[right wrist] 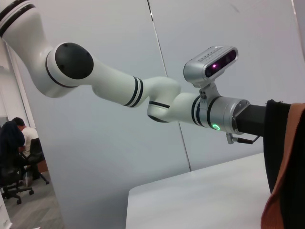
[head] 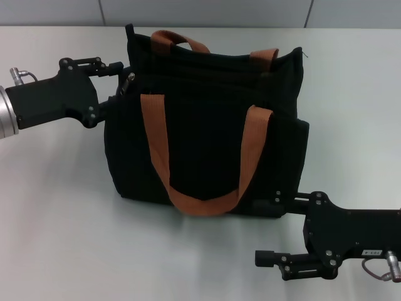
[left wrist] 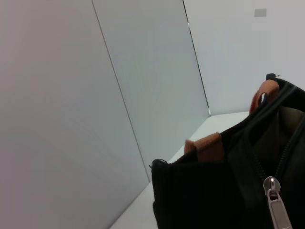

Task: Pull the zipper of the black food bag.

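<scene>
Bag: one black food bag [head: 207, 125] stands upright on the white table [head: 62, 238], mid-frame in the head view, long axis running left-right across the view, open top edge facing up and slightly back. Two rust-orange strap handles: near one [head: 202, 160] hangs down the front face in a U, far one [head: 182, 41] arches over the back edge. One zipper [head: 130, 81], silver pull tab, sits at the bag's left end of the top track, right by the left gripper [head: 119, 70]. In the left wrist view the pull tab [left wrist: 278, 207] hangs lengthwise down with the track running up and away from it; the bag top gapes, showing a dull olive lining [left wrist: 286, 129]. Left gripper comes in from the left side at the bag's upper left corner, fingers reaching to the zipper end; they are still open and closing, not yet closed on the tab. Right gripper [head: 276, 227] is low at the bag's front right bottom corner, fingers spread wide: one finger [head: 289, 199] touching the bag's base edge, the other [head: 270, 258] out over the table, nothing between them. Right wrist view shows the left arm [right wrist: 143, 93] stretched toward the bag, with a bag edge and orange strap at the frame side. Counts: one bag, one zipper pull, two handles, two grippers.
</scene>
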